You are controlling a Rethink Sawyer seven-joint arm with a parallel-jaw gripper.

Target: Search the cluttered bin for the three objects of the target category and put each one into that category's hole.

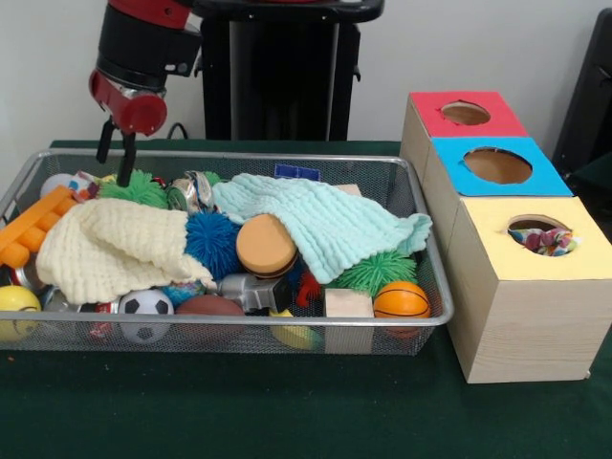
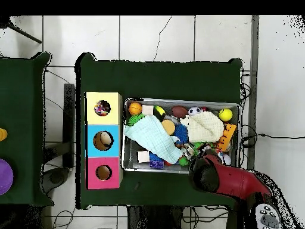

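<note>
Silver wire mesh forms the wide, shallow bin [image 1: 421, 206] that fills the left and middle of the front view, standing on the dark green cloth-covered desk [image 1: 287, 411]. At the upper left of that frame the red and black arm comes down, and its tool [image 1: 115, 158] hangs over the bin's far left corner with two dark fingers [image 1: 126, 158] parted and nothing between them.

Inside the bin a knitted cream cloth [image 1: 105, 247] lies at the left and a knitted mint cloth [image 1: 320, 225] spreads across the middle, both draped over other toys. Between them sit a blue spiky rubber ball [image 1: 210, 241] and a tan round disc [image 1: 265, 246]. Along the lower edge of the bin are a yellow ball [image 1: 17, 308], a small soccer ball [image 1: 145, 308], a brown football [image 1: 210, 306], a pale wooden cube [image 1: 348, 304] and a small orange basketball [image 1: 402, 300]. A green spiky ball [image 1: 375, 271] lies just above the basketball.

At the right of the frame stands a pale wooden box [image 1: 531, 330] with three round openings in a row, surrounded in red, blue and yellow. The yellow-surrounded hole [image 1: 540, 236], lowest in the picture, shows multicoloured ruffled fabric [image 1: 543, 241] inside it. A white fabric bundle with coloured spots can be made out among the clutter in the bin.
</note>
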